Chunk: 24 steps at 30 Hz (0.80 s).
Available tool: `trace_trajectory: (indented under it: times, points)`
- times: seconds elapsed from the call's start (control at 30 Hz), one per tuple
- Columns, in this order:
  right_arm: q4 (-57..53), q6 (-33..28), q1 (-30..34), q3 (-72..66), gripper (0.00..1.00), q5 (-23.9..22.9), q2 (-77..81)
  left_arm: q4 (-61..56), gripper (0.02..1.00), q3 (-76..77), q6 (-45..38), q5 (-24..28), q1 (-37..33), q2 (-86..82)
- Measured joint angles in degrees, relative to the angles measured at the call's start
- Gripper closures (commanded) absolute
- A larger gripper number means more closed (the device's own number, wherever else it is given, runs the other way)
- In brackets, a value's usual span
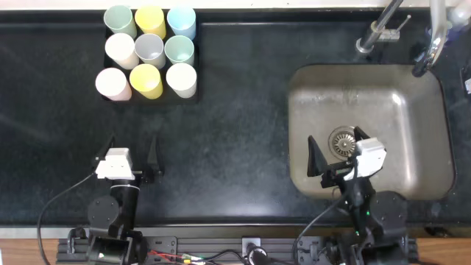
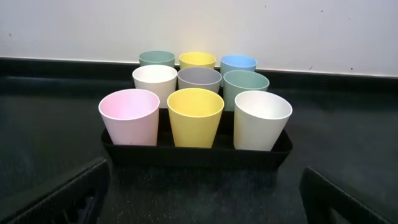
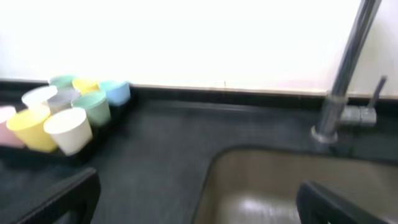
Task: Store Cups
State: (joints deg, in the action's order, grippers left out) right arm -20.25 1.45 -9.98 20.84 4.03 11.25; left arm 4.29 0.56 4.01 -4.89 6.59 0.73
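Nine cups [image 1: 150, 48] stand upright in three rows of three in a black tray [image 2: 196, 155]. In the left wrist view the front row (pink, yellow and white) hides the lower parts of the rows behind, and the cups cover the tray's floor. In the right wrist view the pink cup [image 3: 5, 127] is cut off at the frame's edge, and the tap [image 3: 346, 74] runs out of the frame above. The tray sits at the far left of the worktop [image 1: 235, 110], close to the back wall [image 2: 199, 25]. The left tool [image 1: 132, 143] is released, its fingers spread wide, near the worktop's front edge. The tray lies straight ahead of it, well apart. The right tool [image 1: 336, 140] is also released, its fingers wide, over the sink [image 1: 397, 88]. The cups are far off to its left across the worktop.
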Motion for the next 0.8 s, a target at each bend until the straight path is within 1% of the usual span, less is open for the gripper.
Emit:
trace_trajectory:
  times: [0.1, 0.27, 0.57, 0.8]
  points:
    - [5.03, 0.00, -1.62, -3.85, 0.005, -0.33, -2.14, 0.00, 0.018, 0.00, -0.02, 0.00, 0.00, 0.02]
    - [8.04, 0.00, -4.04, -8.44, 0.007, -0.44, -4.26, 0.00, 0.020, 0.00, -0.02, 0.00, 0.00, 0.02]
    - [15.43, 0.00, -4.33, -15.41, 0.003, -0.46, -9.16, 0.00, 0.018, 0.00, -0.02, 0.00, 0.00, 0.00]
    - [17.38, -0.52, -4.33, -19.80, 0.003, -0.52, -10.03, 0.00, 0.018, 0.00, 0.00, 0.00, 0.00, 0.02]
